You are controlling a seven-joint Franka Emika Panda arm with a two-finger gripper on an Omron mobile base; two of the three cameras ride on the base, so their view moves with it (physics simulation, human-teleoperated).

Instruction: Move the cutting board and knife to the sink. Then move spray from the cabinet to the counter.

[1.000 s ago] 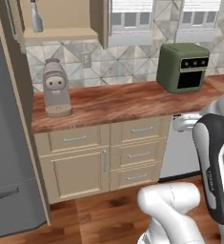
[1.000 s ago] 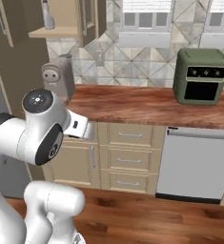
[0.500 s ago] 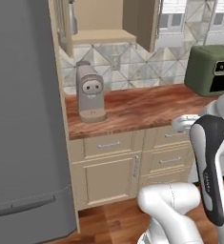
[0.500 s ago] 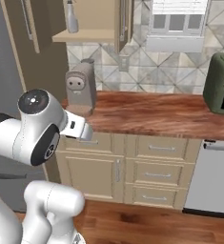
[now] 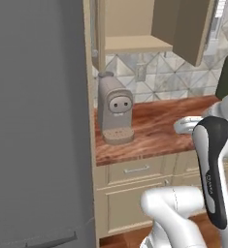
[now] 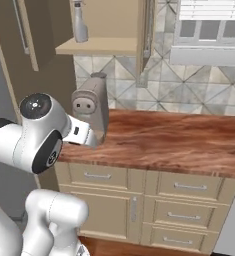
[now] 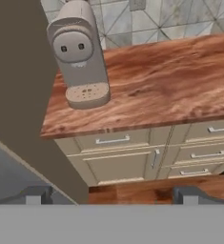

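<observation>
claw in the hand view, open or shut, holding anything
Claw: open, its two tips set wide apart, nothing between them; it looks down at the counter and coffee machine.

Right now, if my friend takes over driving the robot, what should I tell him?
Claw: open and empty, fingertips wide apart, looking down at the counter edge and the drawers.
Spray: standing on the shelf of the cabinet, door open, above the coffee machine.
Counter: the stretch beside the coffee machine is bare wood, room to set the bottle down.
Cutting board, knife and sink are out of these pictures, so I can't say whether that part is done.
Left to do: reach up, grab the spray, put it on the counter.
</observation>
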